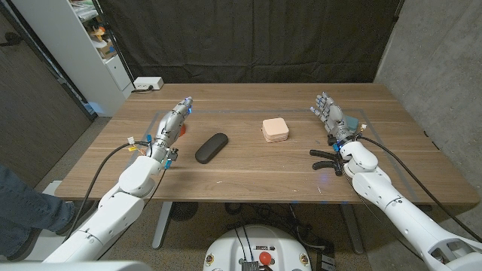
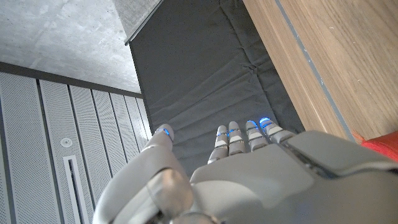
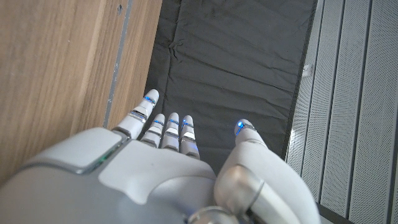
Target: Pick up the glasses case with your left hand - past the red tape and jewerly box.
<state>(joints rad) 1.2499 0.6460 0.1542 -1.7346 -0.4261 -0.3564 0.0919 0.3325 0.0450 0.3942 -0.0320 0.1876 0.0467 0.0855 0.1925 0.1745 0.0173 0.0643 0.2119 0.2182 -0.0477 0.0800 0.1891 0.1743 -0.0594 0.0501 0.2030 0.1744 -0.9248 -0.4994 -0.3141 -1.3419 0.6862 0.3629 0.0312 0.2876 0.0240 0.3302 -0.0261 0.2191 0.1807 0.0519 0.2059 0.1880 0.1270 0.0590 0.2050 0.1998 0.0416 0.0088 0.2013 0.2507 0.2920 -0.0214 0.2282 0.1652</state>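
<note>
Centrally on the wooden worktop (image 1: 248, 169) lies the glasses case (image 1: 212, 147), a dark, matte, elongated oval with rounded ends, set at a slant. It sits just right of the left hand (image 1: 173, 122), apart from it. The left hand's fingers (image 1: 184, 105) stretch forward, released, holding nothing. A patch of red (image 1: 181, 130), likely the red tape, shows low beside that hand, between it and the case; mostly hidden, shape unclear. In the left wrist view a red edge (image 2: 379, 144) shows past the hand's (image 2: 249, 180) back.

Right of the case, well apart, sits the jewelry box (image 1: 275, 129): pale pink, squarish with rounded corners, smooth lid, low profile.

Right hand (image 1: 331, 118) stands near the worktop's right side, fingers (image 1: 322, 104) extended and spread, empty. A black clamp-like tool (image 1: 325, 160) lies by the right wrist.

Worktop grain is warm brown, with thin pale tape lines (image 1: 158, 113) marked on it. Black fabric curtain (image 1: 248, 38) hangs behind; a small white box (image 1: 148, 83) rests at the far left corner. A person's leg in jeans (image 1: 22, 207) shows at left edge.
</note>
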